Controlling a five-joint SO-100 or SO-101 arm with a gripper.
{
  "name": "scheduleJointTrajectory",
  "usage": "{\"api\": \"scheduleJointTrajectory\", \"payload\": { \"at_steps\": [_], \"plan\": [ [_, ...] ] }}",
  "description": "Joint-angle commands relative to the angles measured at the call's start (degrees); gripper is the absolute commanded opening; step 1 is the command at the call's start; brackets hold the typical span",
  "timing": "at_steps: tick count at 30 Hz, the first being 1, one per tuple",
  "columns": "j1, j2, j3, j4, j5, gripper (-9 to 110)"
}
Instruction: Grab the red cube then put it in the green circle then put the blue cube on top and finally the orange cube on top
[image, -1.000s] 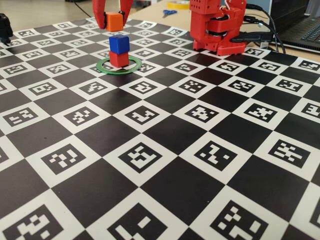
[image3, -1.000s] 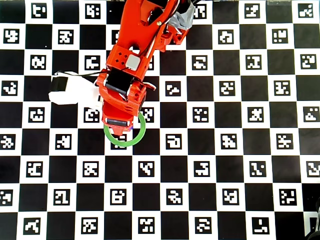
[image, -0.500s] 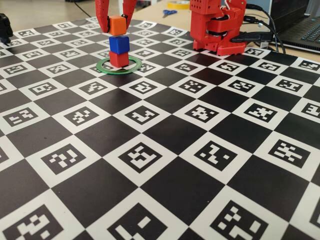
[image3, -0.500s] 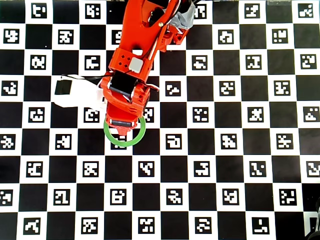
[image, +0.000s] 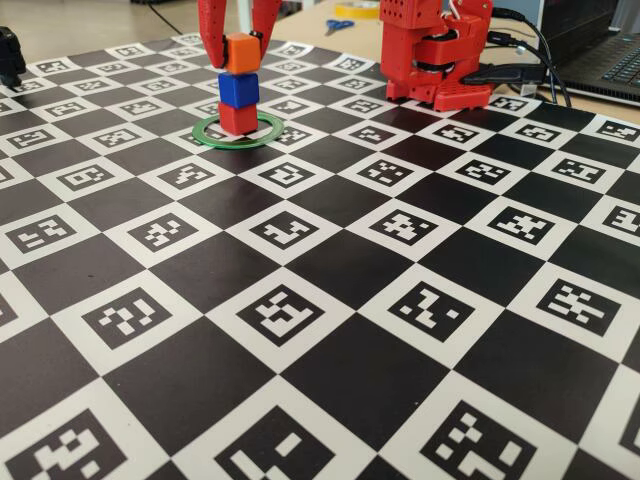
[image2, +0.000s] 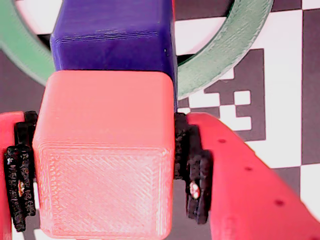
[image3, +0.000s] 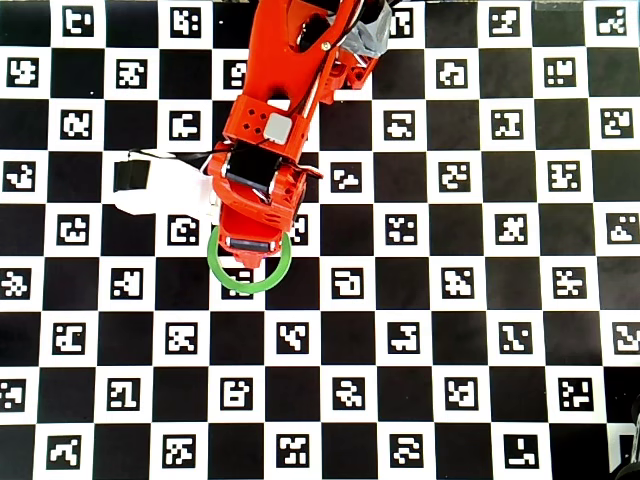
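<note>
In the fixed view the red cube (image: 238, 118) stands inside the green circle (image: 205, 133), and the blue cube (image: 239, 89) rests on top of it. My gripper (image: 240, 55) is shut on the orange cube (image: 241, 53), which sits right at the blue cube's top face; I cannot tell whether they touch. The wrist view shows the orange cube (image2: 105, 165) clamped between the black pads (image2: 195, 170), with the blue cube (image2: 112, 35) and green circle (image2: 235, 45) just beyond. From overhead the arm hides all three cubes; only the green circle (image3: 250, 286) shows under the gripper (image3: 248, 250).
The arm's red base (image: 435, 55) stands to the right behind the stack. Scissors (image: 338, 24), a yellow tape roll (image: 357, 8), cables and a laptop (image: 610, 60) lie beyond the checkered mat. A black object (image: 10, 55) sits at the far left edge.
The gripper carried the orange cube to the right and down, from left of and above the stack to over the blue cube. The red and blue cubes have not moved.
</note>
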Motion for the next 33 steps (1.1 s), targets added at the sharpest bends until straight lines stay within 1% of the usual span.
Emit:
{"api": "scheduleJointTrajectory", "payload": {
  "at_steps": [1, 27, 28, 29, 30, 32, 33],
  "plan": [
    [0.35, 5.36, -0.62, -1.05, -0.7, 6],
    [1.49, 4.75, 0.53, -2.29, -1.23, 7],
    [1.41, 4.75, 0.62, -2.29, -1.14, 8],
    [1.41, 4.75, 0.62, -2.29, -1.05, 14],
    [1.41, 4.75, 0.7, -2.29, -0.88, 16],
    [1.41, 4.66, 0.79, -2.02, -1.14, 24],
    [1.41, 4.57, 0.79, -1.85, -1.23, 25]
  ]
}}
